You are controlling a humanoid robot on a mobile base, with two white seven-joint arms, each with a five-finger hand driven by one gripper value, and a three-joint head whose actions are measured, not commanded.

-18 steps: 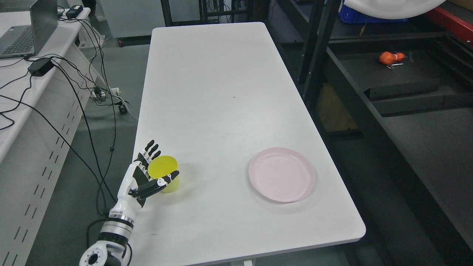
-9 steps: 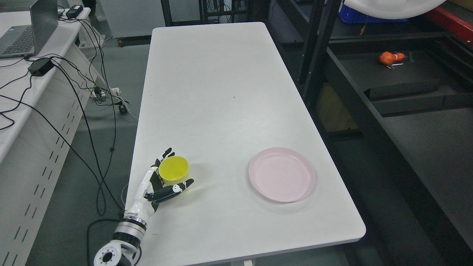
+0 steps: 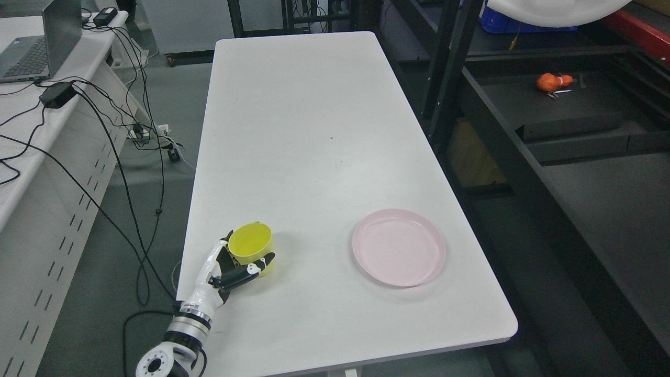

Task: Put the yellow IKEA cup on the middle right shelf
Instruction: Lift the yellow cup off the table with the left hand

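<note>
Yellow cup: upright on the white worktop, near its left edge at the close end; open mouth tipped slightly toward 11 o'clock.
Left hand: up from the lower left, at 8 o'clock of the cup; clasped on the cup, thumb across the near wall, other digits mostly hidden behind the far-left side.
Left arm: white and grey forearm running from the bottom edge toward 1 o'clock, wrist just inside the worktop's left edge.
Right hand: out of the head view.
Pink plate: flat on the worktop at 3 o'clock of the cup, well apart from it, near the right edge.
Shelf unit: black frame at 3 o'clock of the worktop, dark shelves stepping away to the right.
Orange object: small, on a dark shelf at 2 o'clock, far from the cup; kind not clear.
Side desk: at 9 to 10 o'clock, separate from the worktop.
Laptop: open on the side desk at 11 o'clock.
Black cables: trailing from the side desk down to the grey floor between desk and worktop.
</note>
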